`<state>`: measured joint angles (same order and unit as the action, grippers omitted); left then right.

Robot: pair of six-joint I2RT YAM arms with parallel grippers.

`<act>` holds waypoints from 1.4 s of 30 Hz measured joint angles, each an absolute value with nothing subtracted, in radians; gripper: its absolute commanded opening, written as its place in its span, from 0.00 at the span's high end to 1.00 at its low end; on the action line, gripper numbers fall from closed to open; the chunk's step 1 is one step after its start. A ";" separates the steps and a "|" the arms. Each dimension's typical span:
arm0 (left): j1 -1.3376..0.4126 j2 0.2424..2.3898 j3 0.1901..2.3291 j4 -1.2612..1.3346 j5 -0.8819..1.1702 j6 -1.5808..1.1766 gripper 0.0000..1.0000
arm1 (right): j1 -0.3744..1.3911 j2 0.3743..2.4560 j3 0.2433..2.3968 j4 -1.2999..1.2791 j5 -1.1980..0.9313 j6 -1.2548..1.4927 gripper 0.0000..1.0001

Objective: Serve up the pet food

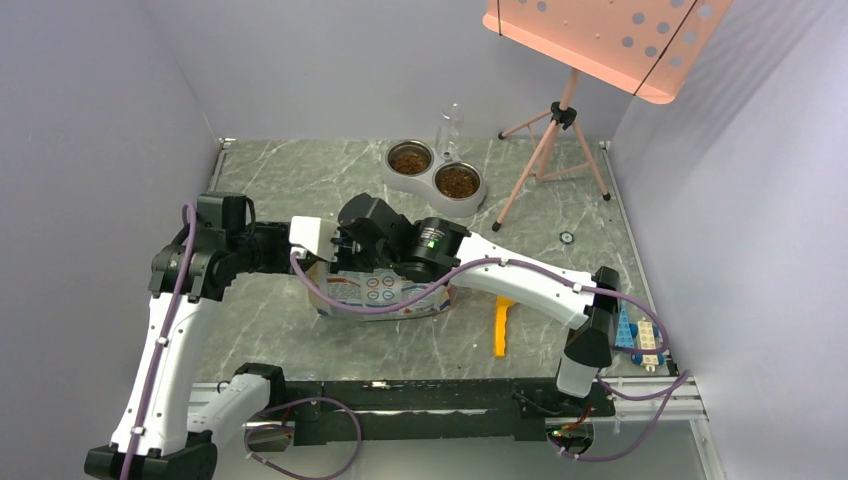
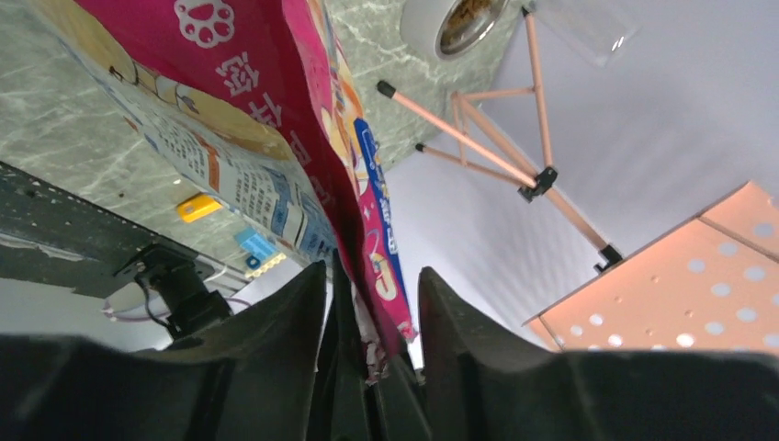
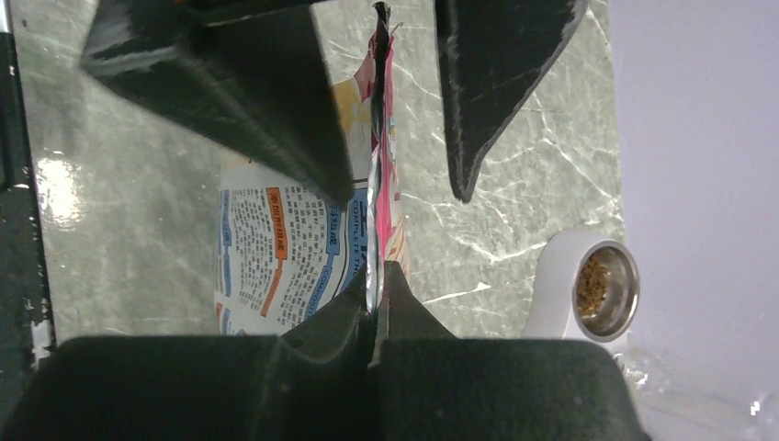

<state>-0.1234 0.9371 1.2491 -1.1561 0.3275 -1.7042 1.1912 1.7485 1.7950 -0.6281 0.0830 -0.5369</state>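
The pet food (image 1: 410, 159) is brown kibble lying in both steel bowls of a white double feeder (image 1: 432, 180) at the back of the table; one bowl of it shows in the right wrist view (image 3: 594, 289). The printed bag (image 1: 380, 292) stands mid-table. My right gripper (image 3: 375, 271) is shut on the bag's (image 3: 276, 248) flattened top edge. My left gripper (image 2: 367, 271) is open, its fingers (image 3: 276, 101) straddling the same edge of the bag (image 2: 276, 119) without clamping it. Both grippers meet above the bag in the top view, left (image 1: 338, 250) and right (image 1: 372, 250). Kibble inside the bag is hidden.
A yellow scoop (image 1: 501, 326) lies on the table right of the bag. A pink tripod stand (image 1: 555, 130) with a perforated board stands at the back right. A clear bottle (image 1: 449, 128) stands behind the feeder. Toy bricks (image 1: 640, 335) lie at the right edge.
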 measured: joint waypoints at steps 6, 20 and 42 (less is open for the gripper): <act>-0.196 0.895 1.191 -1.075 0.326 -1.771 0.62 | 1.174 1.745 1.795 -0.627 0.033 -0.472 1.00; -0.245 0.878 1.156 -1.054 0.256 -1.822 1.00 | 1.089 1.581 1.666 -0.658 0.004 -0.462 0.14; -0.148 0.945 1.200 -1.061 0.286 -1.806 1.00 | 0.814 1.267 1.371 -0.640 -0.175 -0.433 1.00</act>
<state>-0.1478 0.9451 1.1995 -1.0607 0.2859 -1.8065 0.8143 1.2675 1.3708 -0.6403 -0.1753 -0.4332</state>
